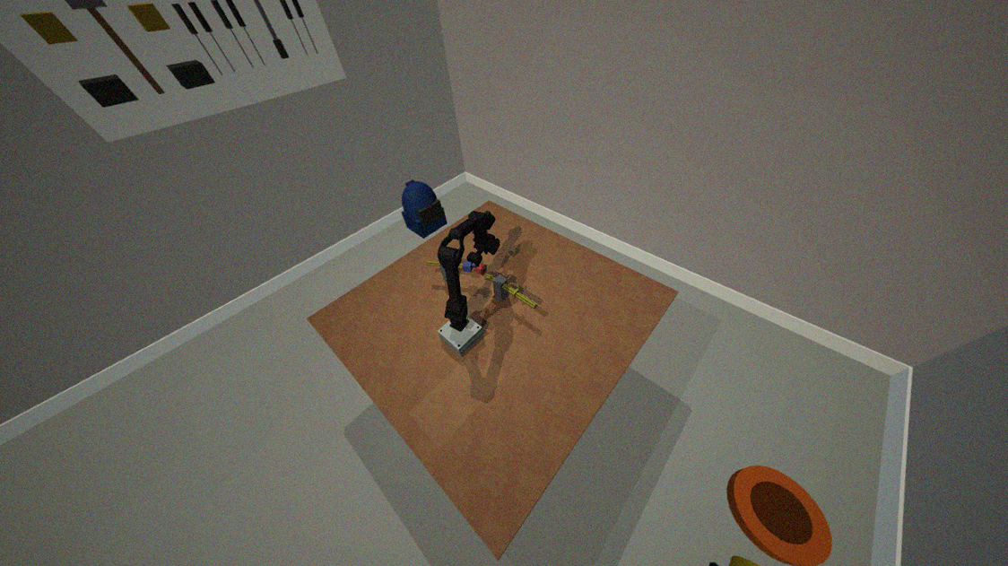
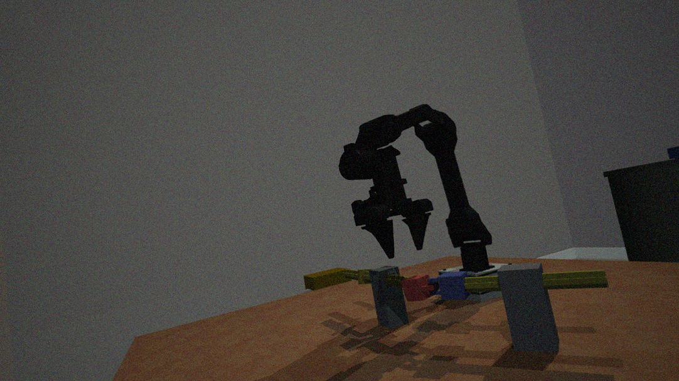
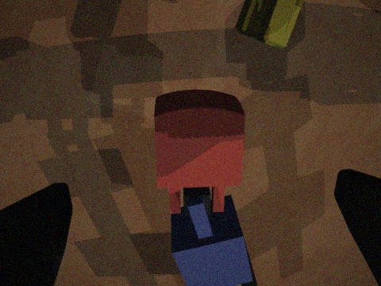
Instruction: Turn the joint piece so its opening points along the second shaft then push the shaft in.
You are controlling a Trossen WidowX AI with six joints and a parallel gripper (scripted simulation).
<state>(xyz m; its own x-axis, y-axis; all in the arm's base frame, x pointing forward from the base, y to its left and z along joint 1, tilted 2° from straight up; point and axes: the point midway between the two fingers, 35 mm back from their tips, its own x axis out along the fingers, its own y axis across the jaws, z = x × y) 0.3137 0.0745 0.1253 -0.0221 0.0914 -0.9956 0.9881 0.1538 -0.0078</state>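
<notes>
The red square joint piece [image 1: 480, 269] [image 2: 415, 288] [image 3: 200, 159] is hinged to a blue part [image 2: 453, 286] [image 3: 212, 262] on the first yellow shaft [image 2: 575, 279], which runs through a grey block [image 2: 529, 310]. In the wrist view its opening faces the top of the picture, left of the end of the second yellow shaft [image 1: 523, 297] [image 2: 395, 280] [image 3: 274, 24]. A gap separates them. The second shaft passes through another grey block [image 1: 500, 288] [image 2: 388, 303]. My gripper [image 2: 405, 253] [image 3: 209, 192] is open and empty above the joint piece, one finger on each side in the wrist view.
The second shaft has a small collar [image 2: 364, 276] and a wider yellow piece [image 2: 326, 278] beyond its block. Both blocks stand up from the brown mat [image 1: 505, 458]. The white arm base [image 1: 459, 333] is near the shafts. A blue backpack [image 1: 421, 207] stands by the wall.
</notes>
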